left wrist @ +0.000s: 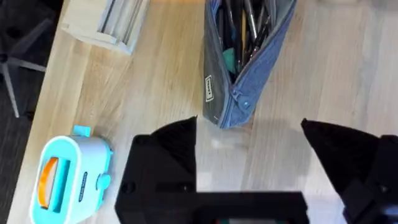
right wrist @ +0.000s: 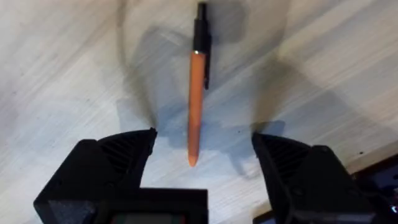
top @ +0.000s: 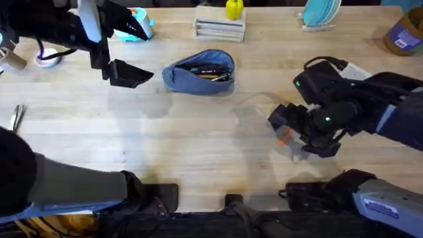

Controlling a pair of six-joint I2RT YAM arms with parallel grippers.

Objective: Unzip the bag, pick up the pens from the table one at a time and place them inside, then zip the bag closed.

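Risk lay with the right gripper [right wrist: 202,152], its jaws spread wide over the orange pen [right wrist: 196,99] flat on the table [top: 198,145]: closing off-centre could roll it away, while the left gripper [left wrist: 249,146], equally released, hovered by the unzipped bag [top: 199,71].

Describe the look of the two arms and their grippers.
Both arms are black. The left gripper and right gripper each have two broad, wedge-shaped matte black fingers. The right arm shows small green lights, a black cable and a blue-grey segment; white-labelled housing sits near its base.
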